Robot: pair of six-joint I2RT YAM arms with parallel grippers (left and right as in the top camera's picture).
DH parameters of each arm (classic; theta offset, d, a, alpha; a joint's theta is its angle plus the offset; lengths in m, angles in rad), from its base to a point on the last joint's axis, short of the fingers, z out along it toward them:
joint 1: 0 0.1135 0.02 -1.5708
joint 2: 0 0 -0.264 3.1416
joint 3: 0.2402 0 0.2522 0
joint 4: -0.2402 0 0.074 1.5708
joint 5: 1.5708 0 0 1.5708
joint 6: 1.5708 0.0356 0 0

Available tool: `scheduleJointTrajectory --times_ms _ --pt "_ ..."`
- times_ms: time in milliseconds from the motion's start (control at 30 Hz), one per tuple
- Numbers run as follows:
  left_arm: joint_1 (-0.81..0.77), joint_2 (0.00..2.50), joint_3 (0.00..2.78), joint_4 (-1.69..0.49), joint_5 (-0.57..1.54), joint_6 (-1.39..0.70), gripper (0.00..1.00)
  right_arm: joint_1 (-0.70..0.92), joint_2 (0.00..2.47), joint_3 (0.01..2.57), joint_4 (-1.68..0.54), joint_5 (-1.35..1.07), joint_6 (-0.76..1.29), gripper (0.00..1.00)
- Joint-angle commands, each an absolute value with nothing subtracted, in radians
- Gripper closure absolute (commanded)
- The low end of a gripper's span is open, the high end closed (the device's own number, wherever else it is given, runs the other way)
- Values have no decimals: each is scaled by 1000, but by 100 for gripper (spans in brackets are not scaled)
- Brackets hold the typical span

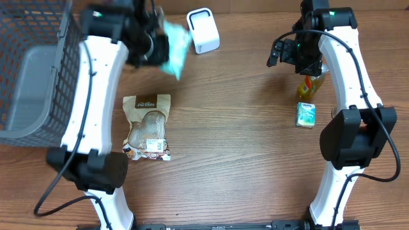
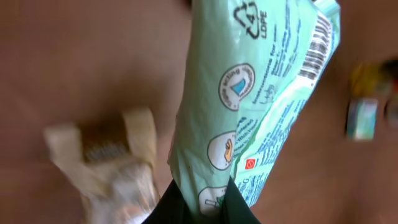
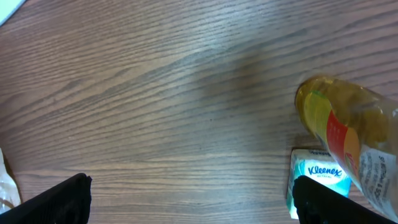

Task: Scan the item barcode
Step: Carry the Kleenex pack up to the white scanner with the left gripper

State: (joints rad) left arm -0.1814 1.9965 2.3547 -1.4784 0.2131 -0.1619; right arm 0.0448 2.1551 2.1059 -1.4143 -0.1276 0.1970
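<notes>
A mint-green plastic pack [image 1: 174,48] hangs in the air just left of the white barcode scanner [image 1: 203,30] at the back of the table. My left gripper [image 1: 156,48] is shut on the pack's lower end. In the left wrist view the pack [image 2: 255,106] fills the middle, pinched at its bottom by the left gripper [image 2: 208,202], and its barcode [image 2: 315,50] shows near the top right edge. My right gripper [image 1: 281,54] hovers at the back right. In its own wrist view the right gripper [image 3: 193,199] stands wide open over bare wood, holding nothing.
A brown snack pouch [image 1: 147,126] lies flat left of centre. A yellow bottle [image 1: 309,86] and a small Kleenex pack [image 1: 306,114] sit at the right, close under the right arm. A grey wire basket [image 1: 32,64] fills the far left.
</notes>
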Motion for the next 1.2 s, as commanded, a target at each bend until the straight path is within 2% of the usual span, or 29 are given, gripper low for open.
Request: scheduleJointTrajectory --times_ms 0,200,400,533,700,867,1033,1167 --pt "-186 1961 2551 -1443 57 -197 96 44 2137 2131 -1411 -133 189 0" --pt "-228 1970 2575 -1277 -89 -107 96 44 2137 2131 -1411 -133 189 0" --pt "-346 2047 2567 -1159 -512 14 96 44 2137 2131 -1411 -133 189 0" --pt "-414 2146 2567 -1109 -682 104 96 44 2137 2131 -1411 -133 189 0" --pt "-464 2321 2567 -987 -997 113 96 44 2137 2131 -1411 -133 189 0" --pt "-475 2446 2568 -884 -1114 125 96 44 2137 2131 -1411 -133 189 0" --pt "-486 2545 2567 -751 -1216 245 96 44 2137 2131 -1411 -133 189 0" --pt "-491 2592 2568 -685 -1224 293 96 44 2137 2131 -1411 -133 189 0"
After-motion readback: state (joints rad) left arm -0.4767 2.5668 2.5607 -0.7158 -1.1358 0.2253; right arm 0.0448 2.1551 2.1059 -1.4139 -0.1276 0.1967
